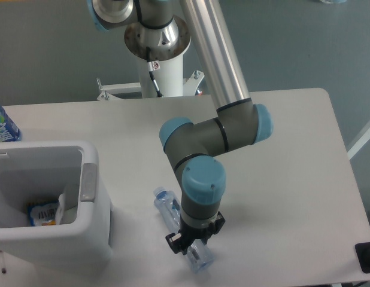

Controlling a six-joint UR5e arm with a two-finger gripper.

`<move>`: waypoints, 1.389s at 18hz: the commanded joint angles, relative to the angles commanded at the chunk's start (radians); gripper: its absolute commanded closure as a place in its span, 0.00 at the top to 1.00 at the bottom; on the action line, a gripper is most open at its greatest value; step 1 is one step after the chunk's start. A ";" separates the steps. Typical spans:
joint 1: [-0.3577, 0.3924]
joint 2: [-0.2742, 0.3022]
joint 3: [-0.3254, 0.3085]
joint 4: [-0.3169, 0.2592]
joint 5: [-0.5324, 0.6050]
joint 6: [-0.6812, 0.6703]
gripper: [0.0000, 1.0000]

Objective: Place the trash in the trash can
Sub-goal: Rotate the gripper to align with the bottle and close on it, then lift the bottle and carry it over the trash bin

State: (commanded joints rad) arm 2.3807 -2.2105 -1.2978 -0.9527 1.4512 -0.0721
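Observation:
The clear crinkled water bottle (167, 209) lies slanted low over the table's front, pale blue cap toward the upper left and base toward the lower right. My gripper (189, 240) comes straight down on its middle and is shut on the bottle; the wrist hides most of the fingers. The white trash can (89, 182) stands at the front left, with its grey pad on the right rim. Inside it, a crumpled white wrapper (64, 206) rests against the right wall.
A blue and yellow packet (41, 213) also lies in the trash can. A bottle with a bright blue label (2, 125) stands at the table's left edge. The robot's white pedestal (158, 66) rises behind the table. A black object (366, 257) sits at the front right corner.

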 joint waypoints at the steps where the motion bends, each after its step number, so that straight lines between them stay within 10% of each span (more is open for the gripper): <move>1: 0.008 0.009 0.005 0.008 -0.015 0.006 0.59; 15: 0.055 0.228 0.064 0.242 -0.371 0.034 0.58; 25: -0.035 0.356 0.048 0.242 -0.446 -0.017 0.58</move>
State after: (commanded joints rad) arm 2.3457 -1.8546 -1.2502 -0.7102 1.0048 -0.0889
